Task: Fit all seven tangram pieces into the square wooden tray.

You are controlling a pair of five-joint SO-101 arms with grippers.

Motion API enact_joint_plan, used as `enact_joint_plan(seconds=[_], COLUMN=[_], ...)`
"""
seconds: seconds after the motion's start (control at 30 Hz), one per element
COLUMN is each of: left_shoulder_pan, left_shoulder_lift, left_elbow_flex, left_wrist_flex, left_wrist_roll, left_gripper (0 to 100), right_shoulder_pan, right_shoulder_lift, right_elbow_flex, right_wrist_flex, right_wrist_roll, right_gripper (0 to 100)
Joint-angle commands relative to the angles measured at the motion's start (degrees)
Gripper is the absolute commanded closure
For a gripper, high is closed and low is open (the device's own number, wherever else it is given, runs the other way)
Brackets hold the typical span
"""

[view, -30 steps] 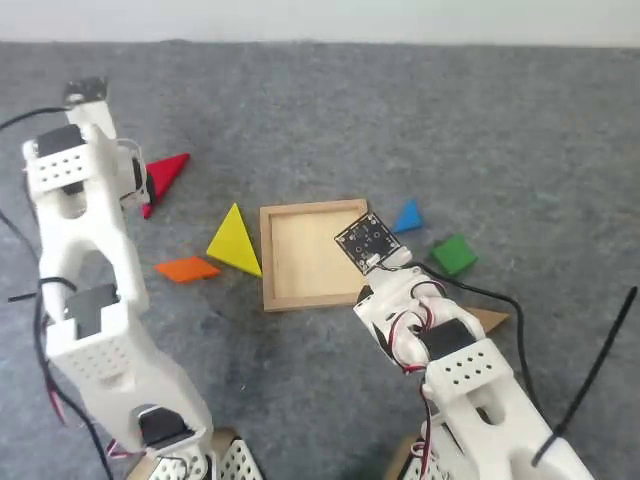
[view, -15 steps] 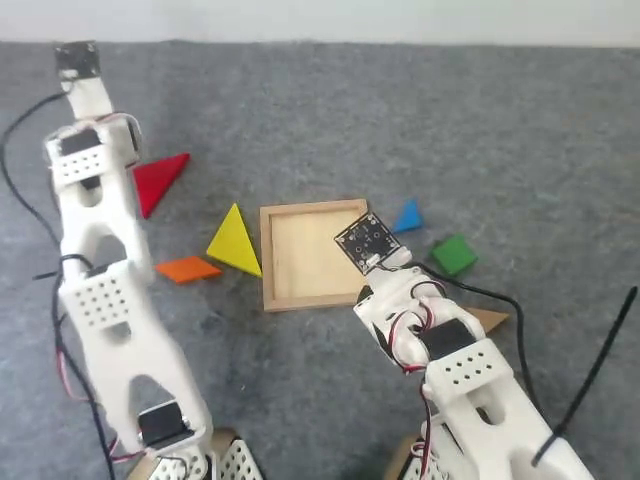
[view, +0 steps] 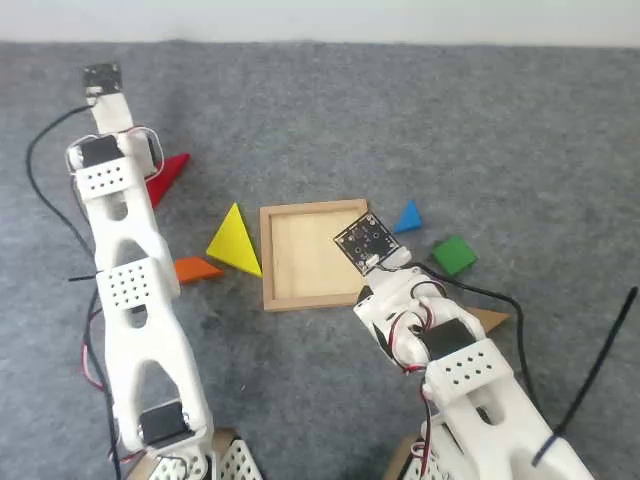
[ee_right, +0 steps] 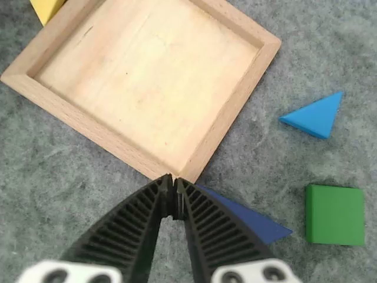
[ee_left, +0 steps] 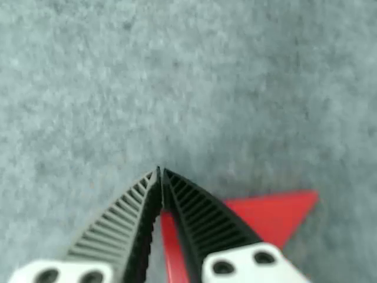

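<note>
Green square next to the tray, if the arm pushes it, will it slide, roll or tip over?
The green square lies flat with straight edges, so it likely won't roll or tip. The fuzzy grey carpet may drag, so it could pivot rather than slide straight.

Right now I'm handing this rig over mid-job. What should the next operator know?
Left gripper: jaws shut, above the red triangle, apparently not gripping it.
Right gripper: jaws shut, empty, by a corner of the tray, over the dark blue triangle.
On the carpet: the yellow triangle and orange piece lie on the red triangle's side of the tray. The blue triangle, green square and tan piece lie on the other side.
Done: nothing, no piece is in the tray.
Left: place all seven.
</note>
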Motion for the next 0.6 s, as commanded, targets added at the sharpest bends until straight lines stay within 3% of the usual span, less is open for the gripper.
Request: enact_joint_plan(seconds=[0.0, 0.27, 0.43, 0.57], left_shoulder_pan=[0.6, 1.4, -1.2, -2.5], left_shoulder_lift=[-0.4, -1.7, -3.5, -6.5], left_elbow_flex=[-4.9, -5.4, -4.5, 3.8], left_wrist_flex=[7.6, 21.9, 22.1, 22.2], left_wrist_roll=[-5.6, -9.5, -8.1, -8.5], left_gripper=[99, 99, 99, 99], right_shoulder_pan=[0.0, 0.0, 0.0, 0.0], right_shoulder_lift=[0.0, 0.0, 0.0, 0.0], right_elbow_flex=[-0.8, -0.8, -0.8, -0.8], right_wrist_flex=[-1.2, -1.2, -1.2, -1.2], right_wrist_roll=[0.7, 0.7, 0.7, 0.7], right_gripper=[98.9, 98.9, 98.9, 98.9])
